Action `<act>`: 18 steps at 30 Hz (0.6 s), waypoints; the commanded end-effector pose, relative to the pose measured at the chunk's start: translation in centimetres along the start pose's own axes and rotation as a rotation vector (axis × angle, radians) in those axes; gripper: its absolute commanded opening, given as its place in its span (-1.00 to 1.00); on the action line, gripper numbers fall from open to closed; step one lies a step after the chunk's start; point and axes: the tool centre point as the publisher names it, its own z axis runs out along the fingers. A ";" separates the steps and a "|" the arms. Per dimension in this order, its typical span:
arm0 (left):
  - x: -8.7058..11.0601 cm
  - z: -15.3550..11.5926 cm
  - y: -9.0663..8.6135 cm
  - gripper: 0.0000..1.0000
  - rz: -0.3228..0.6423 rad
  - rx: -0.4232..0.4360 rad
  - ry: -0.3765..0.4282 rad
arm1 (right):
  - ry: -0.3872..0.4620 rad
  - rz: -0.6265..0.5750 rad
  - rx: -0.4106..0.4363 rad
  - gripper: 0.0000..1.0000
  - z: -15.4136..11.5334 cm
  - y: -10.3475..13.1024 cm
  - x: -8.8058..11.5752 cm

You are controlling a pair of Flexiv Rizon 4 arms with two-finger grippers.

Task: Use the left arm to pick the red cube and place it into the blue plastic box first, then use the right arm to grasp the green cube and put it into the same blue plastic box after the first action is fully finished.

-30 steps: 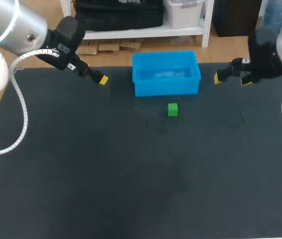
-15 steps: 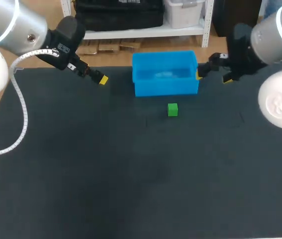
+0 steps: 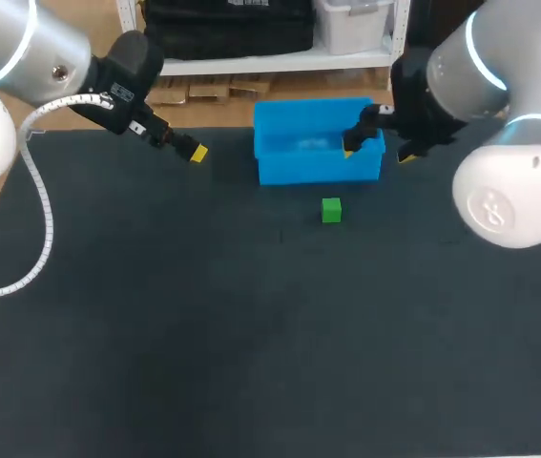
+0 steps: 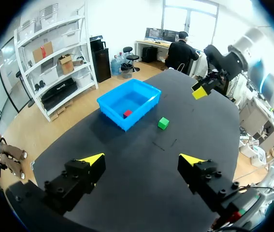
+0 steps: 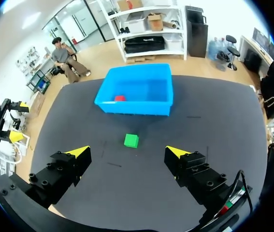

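The blue plastic box (image 3: 318, 168) stands at the table's far middle. A red cube (image 4: 127, 113) lies inside it, seen too in the right wrist view (image 5: 120, 98) but hidden in the head view. The green cube (image 3: 331, 210) sits on the mat just in front of the box. My left gripper (image 3: 190, 150) hangs open and empty to the left of the box, well back from both cubes (image 4: 141, 159). My right gripper (image 3: 379, 151) hangs open at the box's right end, empty, with the green cube (image 5: 131, 140) ahead of it between its fingers' lines (image 5: 127, 152).
The dark mat (image 3: 156, 334) covers the whole table, with wide bare room in front of the green cube. My right arm's bulky white elbow (image 3: 513, 205) hangs over the table's right side.
My right arm has swung left from the table's right edge until its gripper is at the box's right end. The left arm, the box and the green cube have not moved.
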 end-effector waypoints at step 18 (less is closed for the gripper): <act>0.1 0.0 0.0 1.00 0.002 0.003 -0.005 | 0.120 -0.011 0.117 1.00 0.4 2.3 -1.3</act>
